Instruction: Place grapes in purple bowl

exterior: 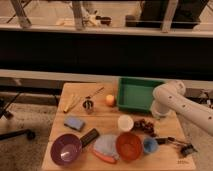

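Note:
The grapes [145,126], a small dark reddish bunch, lie on the wooden table [100,120] just right of a white cup [125,123]. The glossy purple bowl [66,149] sits at the front left corner with nothing in it. My white arm comes in from the right and bends down in front of the green tray. Its gripper [158,118] hangs a little up and to the right of the grapes, apart from them. It is open and holds nothing.
A green tray [140,94] stands at the back right, an orange [110,100] to its left. An orange-red bowl [129,146], a small blue cup [150,145], a blue sponge [74,123], a dark block [90,137] and a dark tool [180,146] crowd the front.

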Controlling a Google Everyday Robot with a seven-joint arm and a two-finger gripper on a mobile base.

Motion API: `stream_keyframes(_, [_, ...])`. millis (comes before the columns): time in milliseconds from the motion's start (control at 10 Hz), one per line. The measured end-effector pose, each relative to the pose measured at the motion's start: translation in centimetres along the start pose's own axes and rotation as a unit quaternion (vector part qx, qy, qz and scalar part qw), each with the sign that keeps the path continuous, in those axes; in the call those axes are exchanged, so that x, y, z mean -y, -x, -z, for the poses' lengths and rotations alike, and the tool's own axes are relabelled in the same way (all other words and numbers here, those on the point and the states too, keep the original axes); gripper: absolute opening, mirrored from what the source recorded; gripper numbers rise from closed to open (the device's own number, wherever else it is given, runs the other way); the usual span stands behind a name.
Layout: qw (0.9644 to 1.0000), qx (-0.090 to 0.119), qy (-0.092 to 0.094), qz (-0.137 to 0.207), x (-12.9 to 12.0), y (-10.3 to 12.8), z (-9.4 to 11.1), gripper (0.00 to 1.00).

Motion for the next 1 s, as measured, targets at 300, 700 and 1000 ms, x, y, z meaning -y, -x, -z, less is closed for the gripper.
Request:
stream_keyframes(300, [0.9999, 0.011, -0.001, -0.002, 0.20, -0.23, -0.19, 0.80])
stream_keyframes(700, [0.9997, 0.024, 0.004, -0.006, 0.32, -0.54, -0.41, 0.80])
stream_keyframes(1000, [0.9994, 0.033, 0.005, -0.007, 0.00, -0.86, -0.08, 0.80])
